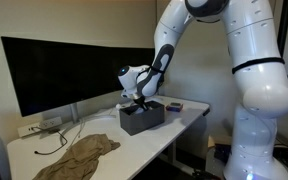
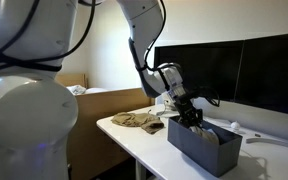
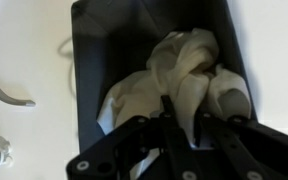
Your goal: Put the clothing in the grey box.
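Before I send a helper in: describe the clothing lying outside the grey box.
Find the white desk with the wide black monitor. A grey box sits at one end; apart from it, toward the other, lies a crumpled garment. Unlike the white cloth in the box, it is tan.

We see an office: a wide dark monitor [image 1: 69, 68] stands on a white desk [image 1: 149, 145], loose cables [image 1: 52, 140] trailing before it, against a plain wall [image 1: 44, 18].

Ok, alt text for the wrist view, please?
Looking down past the tool into a dark grey box holding a crumpled pale cloth. The box sits on a white table with a curved monitor stand foot beside it.
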Robot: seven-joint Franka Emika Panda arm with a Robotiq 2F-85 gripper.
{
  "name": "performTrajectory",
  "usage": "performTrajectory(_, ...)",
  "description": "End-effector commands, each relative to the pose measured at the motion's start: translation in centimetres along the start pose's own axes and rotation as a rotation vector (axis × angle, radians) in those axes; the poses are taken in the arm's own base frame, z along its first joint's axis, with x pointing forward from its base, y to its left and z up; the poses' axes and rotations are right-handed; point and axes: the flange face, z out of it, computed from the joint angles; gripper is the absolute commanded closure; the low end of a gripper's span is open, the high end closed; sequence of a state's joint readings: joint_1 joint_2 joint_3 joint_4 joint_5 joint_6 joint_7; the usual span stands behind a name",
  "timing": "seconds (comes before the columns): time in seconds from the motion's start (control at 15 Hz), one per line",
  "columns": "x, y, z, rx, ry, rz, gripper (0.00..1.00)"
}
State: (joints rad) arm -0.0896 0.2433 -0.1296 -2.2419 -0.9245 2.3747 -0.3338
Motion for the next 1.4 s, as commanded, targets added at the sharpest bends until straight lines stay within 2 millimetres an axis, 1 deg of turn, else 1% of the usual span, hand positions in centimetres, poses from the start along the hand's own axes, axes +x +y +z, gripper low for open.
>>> performTrajectory(0.0, -0.6, 0.0, -0.8, -0.023, -0.001, -0.025, 0.50)
performTrajectory(0.13, -1.0, 0.5, -1.9, -0.038, 0.013, -0.017, 0.38)
performTrajectory(0.33, -1.9, 1.9, -4.8, -0.068, 0.050, 0.003, 0.19)
performTrajectory(0.47, -3.0, 3.1, -7.7, -0.096, 0.087, 0.020, 0.05)
performTrajectory(0.53, -3.6, 3.5, -9.4, -0.113, 0.109, 0.033, 0.02)
performTrajectory(0.67, -4.7, 3.9, -12.8, -0.129, 0.159, 0.057, 0.00)
performTrajectory(0.73, -5.2, 3.8, -14.3, -0.122, 0.188, 0.067, 0.00)
performTrajectory(0.87, -5.5, 3.1, -17.2, -0.086, 0.243, 0.069, 0.00)
performTrajectory(1.0, -5.2, 1.8, -20.3, -0.048, 0.288, 0.055, 0.00)
performTrajectory(1.13, -4.5, -0.2, -23.2, -0.006, 0.329, 0.022, 0.00)
performTrajectory(1.33, -2.6, -3.0, -26.8, -0.005, 0.389, -0.020, 0.00)
